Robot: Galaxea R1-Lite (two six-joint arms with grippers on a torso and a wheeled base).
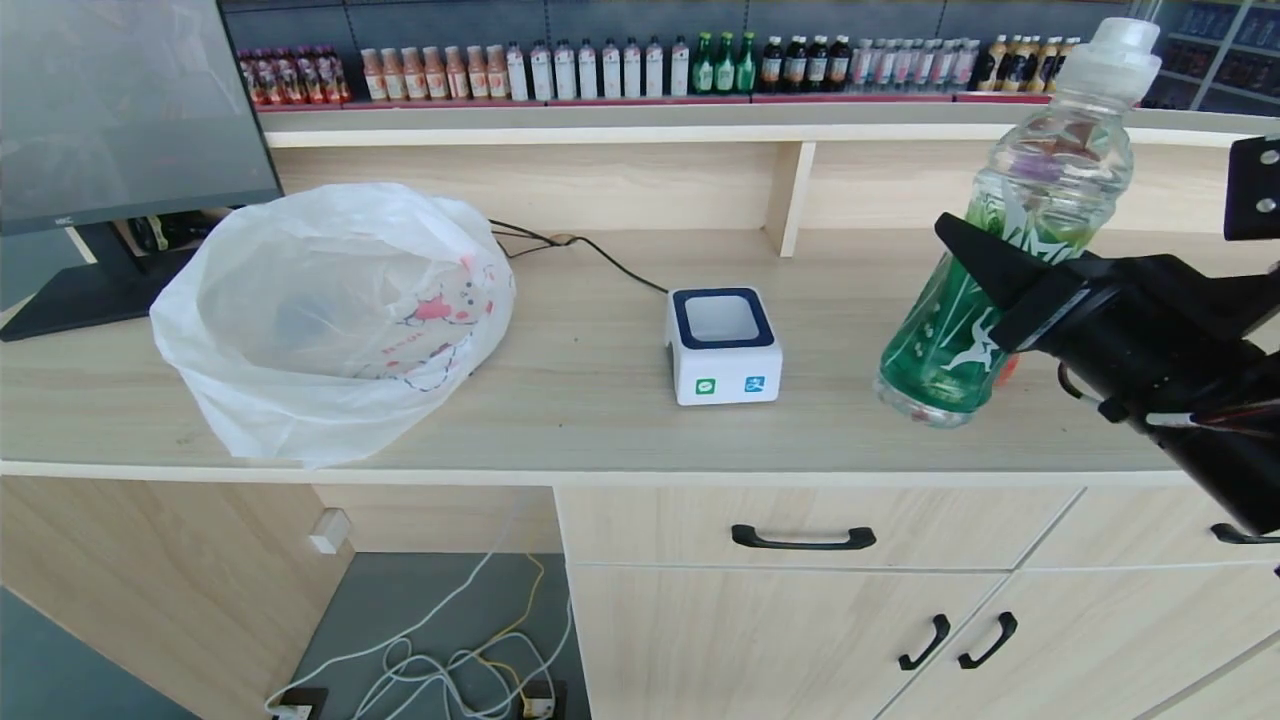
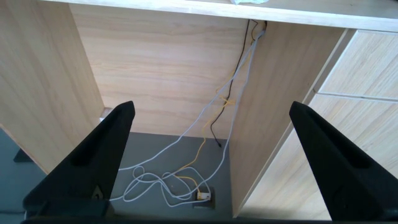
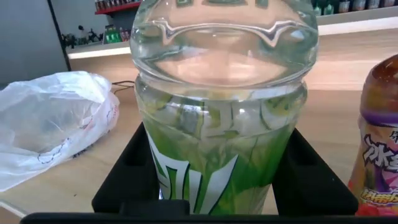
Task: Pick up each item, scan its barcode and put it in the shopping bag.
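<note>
While the left gripper [image 2: 211,109] hangs with jaws apart, the right gripper [image 1: 985,290] clamps a green bottle [image 1: 1050,170], scanner [image 1: 723,345] to its left.

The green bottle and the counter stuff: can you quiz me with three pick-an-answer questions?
1. Where is the white square scanner box? A) between the white plastic shopping bag and the green-labelled clear plastic bottle B) inside the bag C) on the floor
2. What colour frames its window? A) yellow B) dark blue C) pink
3. How is the bottle? A) lying flat B) in the bag C) tilted, in the right gripper
Answers: 1A, it stands between them; 2B, the rim is dark blue; 3C, black fingers grip it.
</note>
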